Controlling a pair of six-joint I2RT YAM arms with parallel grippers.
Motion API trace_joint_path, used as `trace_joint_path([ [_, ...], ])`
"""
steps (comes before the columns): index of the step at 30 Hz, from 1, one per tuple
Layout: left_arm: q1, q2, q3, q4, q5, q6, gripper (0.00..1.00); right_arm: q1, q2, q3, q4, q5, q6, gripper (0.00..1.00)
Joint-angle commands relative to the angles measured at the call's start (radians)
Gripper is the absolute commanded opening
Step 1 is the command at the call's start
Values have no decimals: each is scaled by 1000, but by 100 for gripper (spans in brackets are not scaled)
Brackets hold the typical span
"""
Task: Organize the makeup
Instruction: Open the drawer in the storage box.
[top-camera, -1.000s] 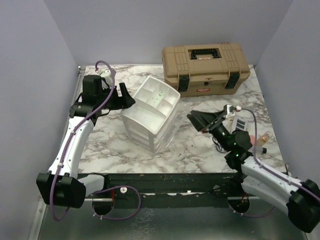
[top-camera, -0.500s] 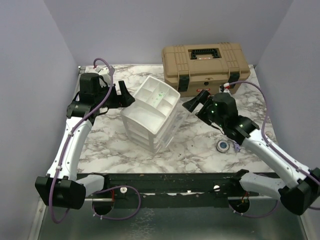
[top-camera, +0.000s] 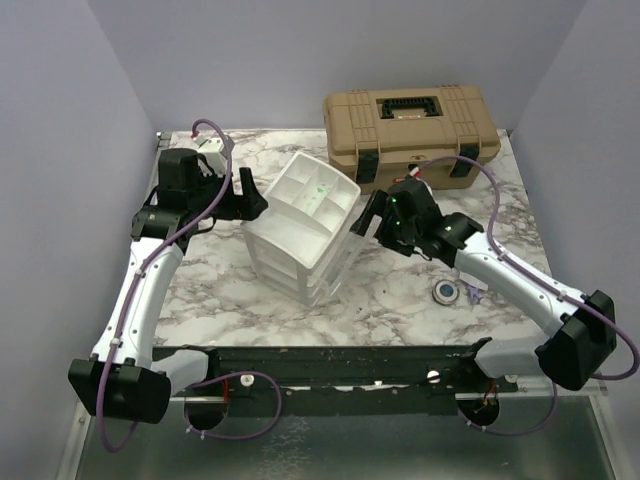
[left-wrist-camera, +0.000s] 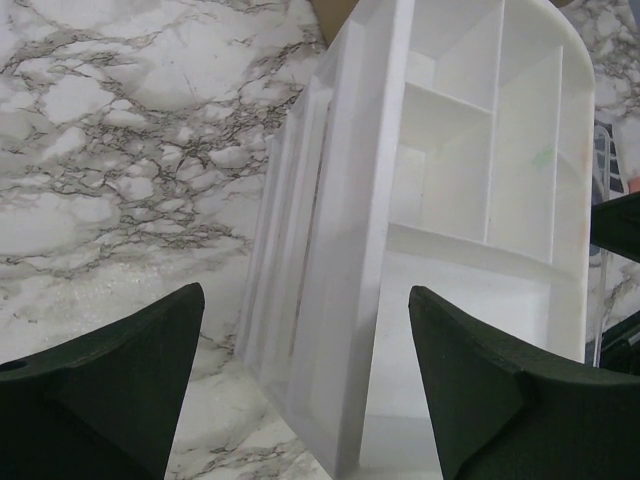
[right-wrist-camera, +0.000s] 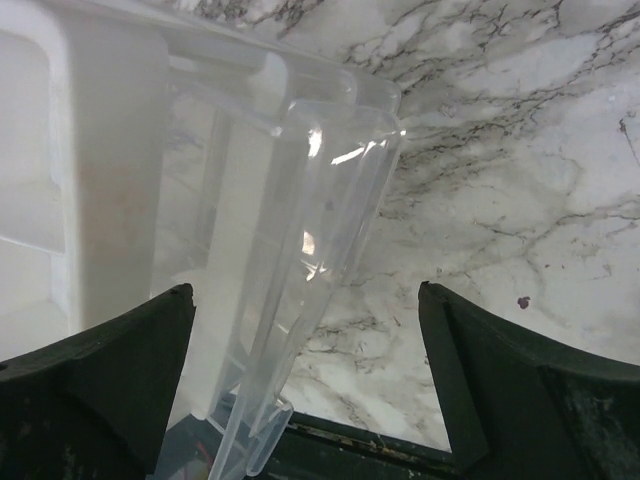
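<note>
Step in hand (judged): the drawer unit (top-camera: 300, 235) is flanked by both arms, probably so that a drawer can be opened for the makeup; no makeup is made out in its top compartments.
Right gripper (top-camera: 363, 213): fingers (right-wrist-camera: 100, 380) are spread wide and nothing is grasped.
Left gripper (top-camera: 248, 194): the fingers are spread wide and nothing is held; the unit's other flank lies ahead of and between them, with no contact seen.
Key relation: the clear drawer front (right-wrist-camera: 310, 270) lies straight ahead of the right fingers, framed between them and not touched. Its long axis runs away from the fingers, leaning slightly toward the right-hand one. It appears to stand a little proud of the white body. The right arm is the nearer; the left fingers are on the opposite side of the unit.
Makeup: only the round blue-centred compact (top-camera: 446, 291) is clearly made out. It lies flat, well behind the right fingers and just beside the right forearm, well apart from the left fingers. A tiny item just beside it cannot be identified. The rest of the set is mostly not seen, possibly hidden by the right arm.
Surface: the marble-patterned table (top-camera: 215, 285) is flat and looks smooth; the unit is judged likely to slide if pulled unbraced.
Room: the tan toolbox (top-camera: 410, 130) lies beyond the right fingers, near but apart. Open tabletop lies behind the right fingers, toward the compact.
</note>
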Motion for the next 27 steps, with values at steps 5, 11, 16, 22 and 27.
trace_joint_path([
  [5, -14, -42, -40, -24, 38, 103, 85, 92, 140, 167, -292, 183, -74, 100],
  [11, -16, -47, -60, -27, -62, 120, 84, 99, 113, 154, -378, 251, -78, 100],
  [16, -15, -47, -57, -27, -74, 120, 84, 99, 50, 132, -307, 212, -151, 100],
  [22, -16, -47, -54, -27, -68, 109, 84, 99, 33, 144, -313, 203, -160, 100],
  [27, -16, -48, -31, -29, -36, 90, 85, 99, 39, 160, -278, 233, -140, 100],
])
